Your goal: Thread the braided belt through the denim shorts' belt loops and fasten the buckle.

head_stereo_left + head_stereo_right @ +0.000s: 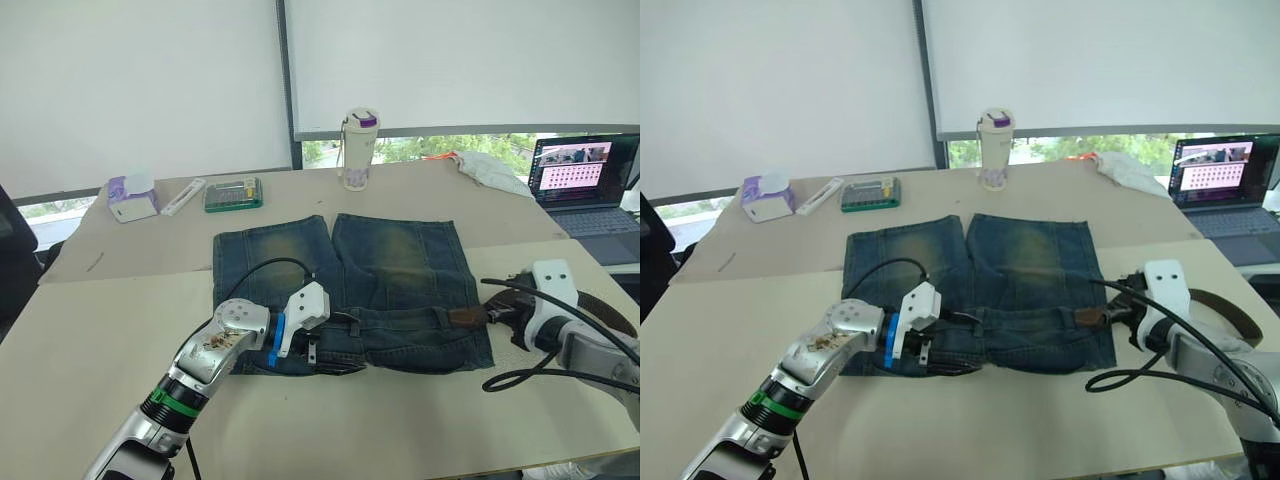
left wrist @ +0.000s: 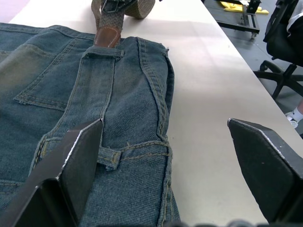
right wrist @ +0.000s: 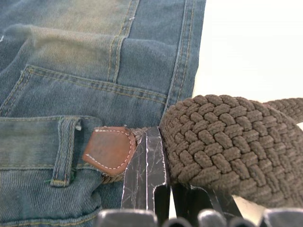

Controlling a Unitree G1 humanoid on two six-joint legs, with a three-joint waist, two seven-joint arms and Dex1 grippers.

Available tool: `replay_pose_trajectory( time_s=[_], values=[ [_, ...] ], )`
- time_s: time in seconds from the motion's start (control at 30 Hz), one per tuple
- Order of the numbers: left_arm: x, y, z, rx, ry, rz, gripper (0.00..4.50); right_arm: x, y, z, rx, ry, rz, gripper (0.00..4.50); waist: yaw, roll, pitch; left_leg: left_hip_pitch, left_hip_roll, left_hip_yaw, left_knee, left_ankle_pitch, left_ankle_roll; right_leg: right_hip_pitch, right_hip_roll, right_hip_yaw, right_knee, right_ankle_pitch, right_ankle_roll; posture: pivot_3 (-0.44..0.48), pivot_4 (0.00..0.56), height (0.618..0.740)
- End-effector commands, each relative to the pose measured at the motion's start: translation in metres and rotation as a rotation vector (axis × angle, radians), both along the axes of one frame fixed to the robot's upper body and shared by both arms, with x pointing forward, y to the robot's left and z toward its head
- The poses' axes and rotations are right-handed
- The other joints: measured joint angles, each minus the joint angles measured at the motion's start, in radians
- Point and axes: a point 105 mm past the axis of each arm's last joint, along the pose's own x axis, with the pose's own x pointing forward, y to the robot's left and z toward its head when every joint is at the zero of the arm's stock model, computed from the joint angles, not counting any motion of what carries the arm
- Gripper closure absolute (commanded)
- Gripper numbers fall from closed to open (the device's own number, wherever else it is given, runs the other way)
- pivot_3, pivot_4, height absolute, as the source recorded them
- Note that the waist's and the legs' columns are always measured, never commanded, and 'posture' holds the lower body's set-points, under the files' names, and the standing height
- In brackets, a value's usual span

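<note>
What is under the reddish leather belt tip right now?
The reddish leather belt tip lies on the blue denim shorts' waistband, beside a belt loop. Whatever lies under the shorts is covered.

My left arm reached forward and inward, wrist bent so the left gripper (image 1: 312, 350) pointed nearly level at the waistband in front of me. Its two black fingers (image 2: 75, 161) stood wide apart, nothing between them, one over the denim and the other out past the fabric edge. My right arm came in from the right side, forearm low, and the right gripper (image 3: 163, 156) was pinched closed on the braided belt (image 3: 222, 142) just behind its leather tip.
</note>
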Motion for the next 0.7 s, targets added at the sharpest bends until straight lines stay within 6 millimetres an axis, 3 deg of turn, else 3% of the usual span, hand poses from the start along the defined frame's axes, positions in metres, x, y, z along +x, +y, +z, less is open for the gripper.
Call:
replay_pose_trajectory(
  time_s=[0.03, 0.43, 0.7],
  values=[
    [0.0, 0.0, 0.013, -0.03, -0.062, -0.001, 0.03, 0.001, 0.007, 0.004, 0.018, -0.013, 0.033, 4.5, 0.0, 0.0, 0.0, 0.0, 0.0, 0.0, 0.0, 0.0, 0.0, 0.0, 0.0, 0.0, 0.0, 0.0, 0.0, 0.0, 0.15, 0.74],
    [0.001, 0.002, 0.012, -0.025, -0.057, 0.02, 0.03, 0.015, 0.049, -0.015, 0.18, 0.047, 0.167, 4.5, -0.002, 0.004, -0.002, 0.0, 0.0, 0.0, 0.0, 0.0, 0.0, 0.0, 0.0, 0.0, 0.0, 0.0, 0.0, 0.0, 0.15, 0.74],
    [0.008, 0.006, 0.007, -0.029, -0.016, 0.091, 0.03, 0.023, 0.075, -0.033, 0.489, 0.079, 0.119, 4.5, -0.004, 0.005, -0.005, 0.001, 0.0, 0.0, -0.001, 0.0, -0.001, -0.001, 0.001, 0.001, 0.002, 0.001, -0.001, 0.0, 0.15, 0.74]
  ],
)
